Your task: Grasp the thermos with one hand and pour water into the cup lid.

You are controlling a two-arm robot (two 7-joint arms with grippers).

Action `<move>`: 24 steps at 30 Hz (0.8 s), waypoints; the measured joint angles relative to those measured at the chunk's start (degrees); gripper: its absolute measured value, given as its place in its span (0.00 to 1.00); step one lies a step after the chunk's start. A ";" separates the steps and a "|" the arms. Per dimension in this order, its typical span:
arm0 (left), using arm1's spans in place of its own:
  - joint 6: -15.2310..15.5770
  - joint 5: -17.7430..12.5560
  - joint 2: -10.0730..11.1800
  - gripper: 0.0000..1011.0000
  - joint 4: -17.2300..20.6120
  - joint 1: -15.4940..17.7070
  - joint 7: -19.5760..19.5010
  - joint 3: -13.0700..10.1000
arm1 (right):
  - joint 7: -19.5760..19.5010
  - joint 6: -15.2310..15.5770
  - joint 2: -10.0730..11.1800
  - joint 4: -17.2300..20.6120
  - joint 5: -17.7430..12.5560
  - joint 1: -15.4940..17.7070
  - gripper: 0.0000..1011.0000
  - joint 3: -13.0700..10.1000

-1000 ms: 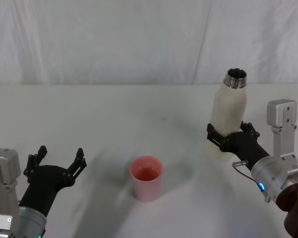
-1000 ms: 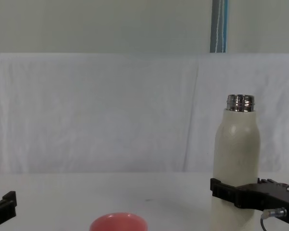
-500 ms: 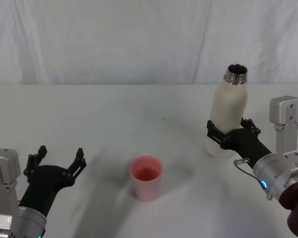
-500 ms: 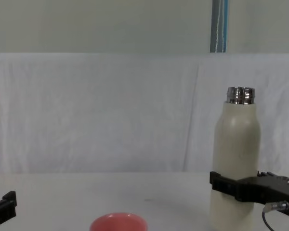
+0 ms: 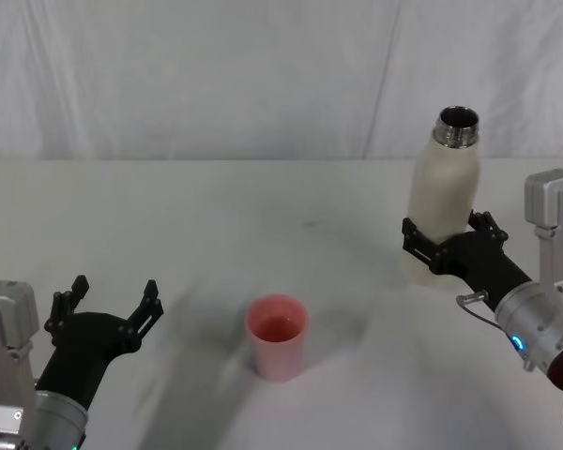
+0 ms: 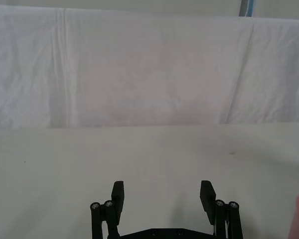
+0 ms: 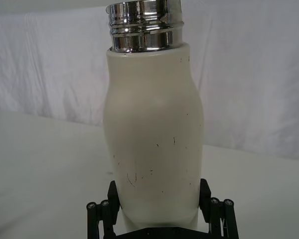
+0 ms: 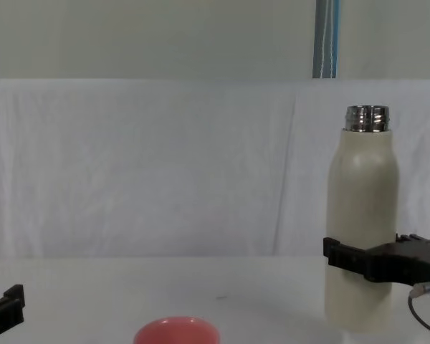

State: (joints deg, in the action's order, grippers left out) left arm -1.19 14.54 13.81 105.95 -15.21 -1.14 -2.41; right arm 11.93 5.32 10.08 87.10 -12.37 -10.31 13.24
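Hand [image 5: 448,248] grips cream, steel-necked thermos [image 5: 443,183].

Upright cream thermos [image 5: 443,192] right of pink cup lid [image 5: 278,336]

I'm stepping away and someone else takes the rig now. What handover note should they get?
Right gripper: shut on the thermos, low on its body; the thermos is upright, cap off, at the table's right side.
Left gripper: open, holding nothing, hanging over the table at near left.
Cup lid: upright at centre front, apart from both grippers.
Done: the thermos is grasped.
Left: carry it over the cup lid, tilt and pour, then set it down.
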 joint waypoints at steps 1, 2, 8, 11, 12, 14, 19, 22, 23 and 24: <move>0.00 0.00 0.00 0.99 0.00 0.00 0.00 0.00 | -0.01 0.17 0.33 0.49 0.22 0.18 0.95 -0.01; 0.00 0.00 0.00 0.99 0.00 0.00 0.00 0.00 | -0.02 0.25 0.49 0.74 0.30 0.27 0.95 -0.02; 0.00 0.00 0.00 0.99 0.00 0.00 0.00 0.00 | -0.02 1.12 2.05 2.85 1.72 1.19 0.95 0.13; 0.00 0.00 0.00 0.99 0.00 0.00 0.00 0.00 | -0.07 1.51 2.83 4.12 2.75 1.85 0.95 0.24; 0.00 0.00 0.00 0.99 0.00 0.00 0.00 0.00 | -0.11 1.60 3.01 4.43 3.05 2.04 0.95 0.27; 0.00 0.00 0.00 0.99 0.00 0.00 0.00 0.00 | -0.42 1.83 3.51 5.38 3.92 2.59 0.95 0.33; 0.00 0.00 0.00 0.99 0.00 0.00 0.00 0.00 | -0.98 1.96 4.40 7.38 6.21 3.81 0.95 0.57; 0.00 0.00 0.00 0.99 0.00 0.00 0.00 0.00 | -1.32 1.96 4.83 8.58 7.91 4.51 0.95 0.82; 0.00 0.00 0.00 0.99 0.00 0.00 0.00 0.00 | -1.36 1.96 4.93 8.84 8.41 4.68 0.95 0.90; 0.00 0.00 0.00 0.99 0.00 0.00 0.00 0.00 | -1.39 1.97 5.17 9.38 9.34 4.98 0.95 1.08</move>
State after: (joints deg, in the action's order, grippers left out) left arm -1.19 14.54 13.80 105.95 -15.21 -1.14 -2.41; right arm 10.54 7.29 15.25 96.48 -3.03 -5.33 14.32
